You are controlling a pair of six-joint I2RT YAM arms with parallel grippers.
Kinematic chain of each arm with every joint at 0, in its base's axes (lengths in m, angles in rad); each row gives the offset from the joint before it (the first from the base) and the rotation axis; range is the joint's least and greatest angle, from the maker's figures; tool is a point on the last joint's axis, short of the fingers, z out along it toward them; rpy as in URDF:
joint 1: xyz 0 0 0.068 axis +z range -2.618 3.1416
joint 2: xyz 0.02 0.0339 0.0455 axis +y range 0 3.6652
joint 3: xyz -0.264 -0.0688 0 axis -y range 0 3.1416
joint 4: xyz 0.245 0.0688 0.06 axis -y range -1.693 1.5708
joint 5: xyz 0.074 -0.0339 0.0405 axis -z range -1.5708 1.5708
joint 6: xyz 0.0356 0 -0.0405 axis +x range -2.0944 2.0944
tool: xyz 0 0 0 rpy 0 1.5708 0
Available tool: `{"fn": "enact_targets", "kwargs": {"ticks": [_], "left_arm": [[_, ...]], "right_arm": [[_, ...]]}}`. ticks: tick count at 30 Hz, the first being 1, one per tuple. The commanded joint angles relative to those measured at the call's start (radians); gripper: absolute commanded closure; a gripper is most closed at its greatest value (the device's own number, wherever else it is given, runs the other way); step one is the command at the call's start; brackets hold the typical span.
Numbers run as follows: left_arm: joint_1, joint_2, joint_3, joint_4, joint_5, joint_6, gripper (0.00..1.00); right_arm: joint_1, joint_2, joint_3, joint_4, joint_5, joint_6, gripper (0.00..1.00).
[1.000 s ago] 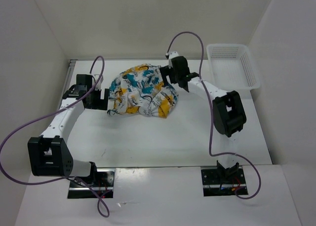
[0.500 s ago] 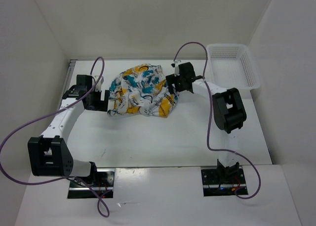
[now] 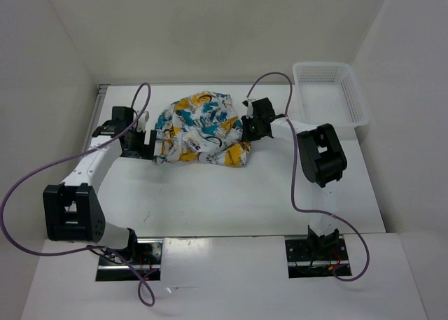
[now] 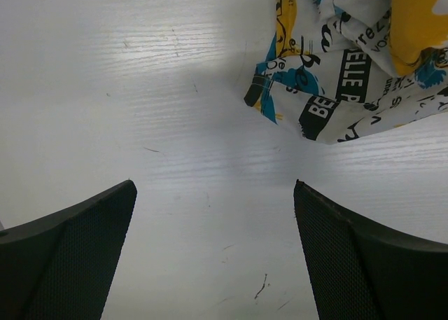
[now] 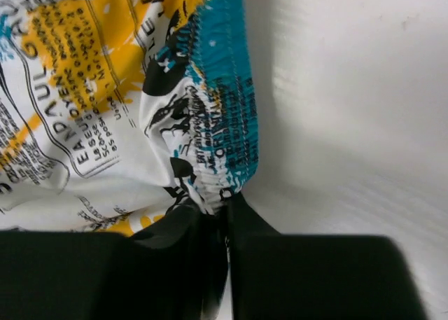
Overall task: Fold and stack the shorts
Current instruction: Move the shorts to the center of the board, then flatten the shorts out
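From above, the shorts (image 3: 199, 127) lie in a crumpled heap on the far half of the table (image 3: 210, 201), between the two arms. They look light, soft and limp, so they will likely sag and bunch wherever they are not held, and should drag easily over the smooth top. The left gripper (image 3: 143, 143) sits just beside the heap's left edge; the right gripper (image 3: 246, 127) is at its right edge. A basket (image 3: 358, 103) stands at the far right, well apart from the cloth. The near half of the table offers the widest room for spreading and folding. The side walls stand close behind each arm.

At the left wrist, the left gripper (image 4: 213, 187) has its jaws spread wide over bare table (image 4: 140, 89), holding nothing. A loose corner of the shorts (image 4: 336, 61) lies just ahead to the right, a fair spot to pinch.

At the right wrist, the right gripper (image 5: 227, 215) has its jaws pressed together on the gathered teal waistband (image 5: 220, 103) of the shorts (image 5: 84, 89). That elastic edge is thicker than the thin cloth and probably less likely to slip.
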Motion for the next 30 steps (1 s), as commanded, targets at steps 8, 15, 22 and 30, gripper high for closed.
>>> {"fn": "enact_targets", "kwargs": {"ticks": [8, 15, 22, 30], "left_arm": [[-0.014, -0.009, 0.130, -0.011, 0.040, 0.003, 0.00], [-0.081, -0.038, 0.365, -0.099, 0.267, 0.003, 0.00], [-0.138, -0.038, 0.376, -0.126, 0.339, 0.003, 0.00], [-0.138, -0.078, 0.214, -0.023, 0.127, 0.003, 0.00]], "right_arm": [[0.010, -0.031, 0.257, -0.044, -0.311, 0.276, 1.00], [0.068, -0.089, 0.469, 0.062, -0.443, 0.594, 1.00], [0.165, -0.015, 0.868, 0.033, -0.364, 0.691, 1.00], [0.188, 0.020, 1.192, -0.087, -0.238, 0.671, 1.00]]}}
